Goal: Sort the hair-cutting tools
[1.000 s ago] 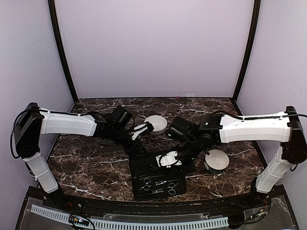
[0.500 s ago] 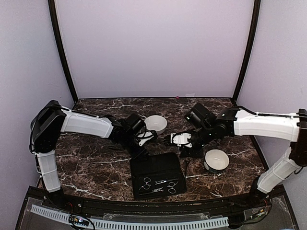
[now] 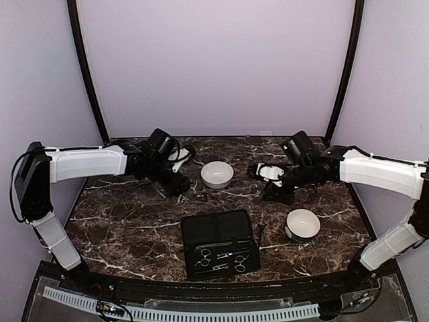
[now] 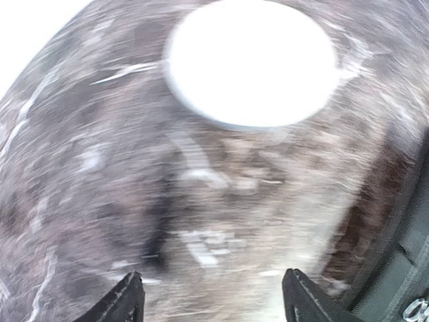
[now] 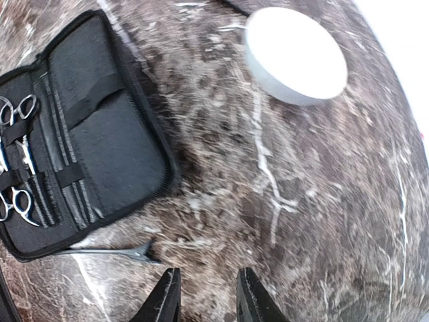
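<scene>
The hair-cutting tools lie in an open black case. Silver scissors and a second pair are strapped in its front half, with slim black sticks beside them in the right wrist view. One thin black tool lies on the marble just outside the case. My left gripper hovers at the back left, open and empty. Hovering at the back right, my right gripper has its jaws a little apart with nothing between them.
One white bowl stands between the two grippers, behind the case. Another white bowl stands right of the case. Both look empty. The dark marble table is walled at the back and sides.
Both arms have pulled back from the case: the left gripper swung to the back left, the right gripper rose and moved to the back right. The case and bowls stayed put.
</scene>
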`<control>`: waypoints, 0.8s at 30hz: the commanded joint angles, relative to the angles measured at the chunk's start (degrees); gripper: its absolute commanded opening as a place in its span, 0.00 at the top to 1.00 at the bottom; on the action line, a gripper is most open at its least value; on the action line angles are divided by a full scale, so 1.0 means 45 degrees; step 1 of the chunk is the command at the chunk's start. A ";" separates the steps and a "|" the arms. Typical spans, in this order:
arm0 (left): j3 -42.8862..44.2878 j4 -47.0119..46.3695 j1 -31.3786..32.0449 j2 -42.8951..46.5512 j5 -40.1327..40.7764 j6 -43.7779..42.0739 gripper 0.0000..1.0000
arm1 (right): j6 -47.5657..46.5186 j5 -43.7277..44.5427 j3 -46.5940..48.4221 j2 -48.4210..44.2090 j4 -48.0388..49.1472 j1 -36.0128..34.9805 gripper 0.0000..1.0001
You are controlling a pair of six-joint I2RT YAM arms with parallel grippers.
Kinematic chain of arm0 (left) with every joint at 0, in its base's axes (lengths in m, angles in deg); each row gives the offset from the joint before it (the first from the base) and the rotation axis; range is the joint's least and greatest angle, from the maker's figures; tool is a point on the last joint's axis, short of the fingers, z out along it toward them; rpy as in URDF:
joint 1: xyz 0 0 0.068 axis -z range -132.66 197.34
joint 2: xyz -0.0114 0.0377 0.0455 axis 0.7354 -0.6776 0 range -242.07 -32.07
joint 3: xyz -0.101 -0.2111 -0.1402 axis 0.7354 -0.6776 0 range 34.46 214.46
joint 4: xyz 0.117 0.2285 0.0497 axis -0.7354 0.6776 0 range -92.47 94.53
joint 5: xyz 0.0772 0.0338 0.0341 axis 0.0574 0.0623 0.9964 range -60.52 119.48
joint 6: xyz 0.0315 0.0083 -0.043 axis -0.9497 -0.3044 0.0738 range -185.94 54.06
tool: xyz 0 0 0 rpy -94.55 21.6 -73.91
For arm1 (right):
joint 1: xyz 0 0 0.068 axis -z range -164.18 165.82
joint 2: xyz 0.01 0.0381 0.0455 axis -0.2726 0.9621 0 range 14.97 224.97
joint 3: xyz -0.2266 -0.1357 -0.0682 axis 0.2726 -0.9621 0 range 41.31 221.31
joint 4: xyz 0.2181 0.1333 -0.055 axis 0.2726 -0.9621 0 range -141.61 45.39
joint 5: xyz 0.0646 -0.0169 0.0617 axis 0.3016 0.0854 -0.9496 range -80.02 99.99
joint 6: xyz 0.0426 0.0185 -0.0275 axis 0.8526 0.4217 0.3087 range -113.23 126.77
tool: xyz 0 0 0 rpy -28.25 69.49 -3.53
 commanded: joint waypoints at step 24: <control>0.5340 0.3640 -0.1952 -0.5090 -0.0830 -0.1565 0.58 | -0.0732 -0.1599 -0.2040 -0.0776 0.1958 0.0871 0.71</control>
